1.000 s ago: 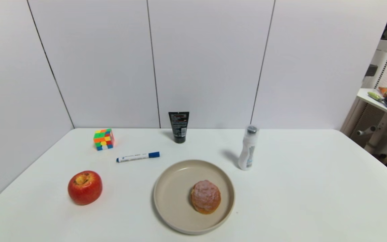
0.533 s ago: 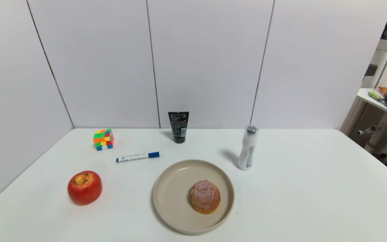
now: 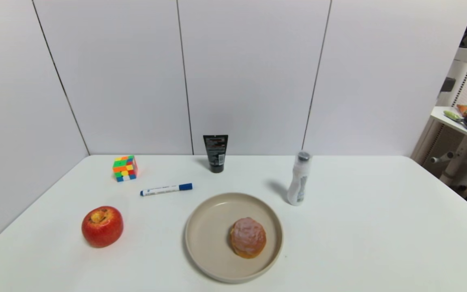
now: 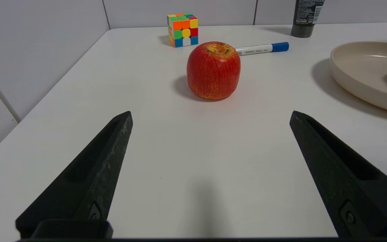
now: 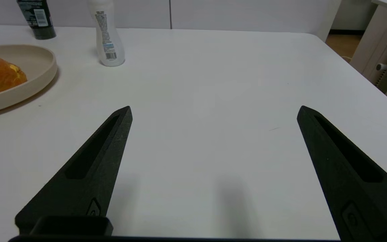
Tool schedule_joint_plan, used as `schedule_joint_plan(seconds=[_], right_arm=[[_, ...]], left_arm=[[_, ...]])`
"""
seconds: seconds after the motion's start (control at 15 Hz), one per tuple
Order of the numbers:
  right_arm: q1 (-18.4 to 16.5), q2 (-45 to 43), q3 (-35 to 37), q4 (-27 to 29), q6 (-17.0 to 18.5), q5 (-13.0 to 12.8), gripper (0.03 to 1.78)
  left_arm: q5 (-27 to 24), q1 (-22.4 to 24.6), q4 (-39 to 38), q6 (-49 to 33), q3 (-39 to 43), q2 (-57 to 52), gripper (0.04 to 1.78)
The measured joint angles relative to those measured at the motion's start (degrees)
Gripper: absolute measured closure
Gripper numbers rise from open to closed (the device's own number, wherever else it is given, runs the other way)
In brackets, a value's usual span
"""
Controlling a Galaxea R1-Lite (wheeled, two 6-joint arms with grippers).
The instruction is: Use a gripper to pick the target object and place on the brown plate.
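Bun on the plate; my job looks done.

The target object rests inside the brown plate, lower centre of the head view; my left gripper and right gripper hang spread wide and empty; next, I judge, nothing but staying parked.

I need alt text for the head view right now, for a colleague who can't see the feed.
A sugar-dusted bun sits on a tan plate near the front of a white table. A red apple lies to the left, with a marker, puzzle cube, black tube and white bottle behind. No end effector shows.
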Motion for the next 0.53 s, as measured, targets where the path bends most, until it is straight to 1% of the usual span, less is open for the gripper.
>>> schedule_joint_plan(seconds=[0.33,0.53], right_arm=[[0.0,0.0,0.0,0.0,-0.6,0.0,0.12],[0.0,0.0,-0.2,0.5,-2.3,0.8,0.12]], left_arm=[[0.0,0.0,0.0,0.0,0.0,0.0,0.13],[0.0,0.0,0.0,0.0,0.0,0.0,0.13]])
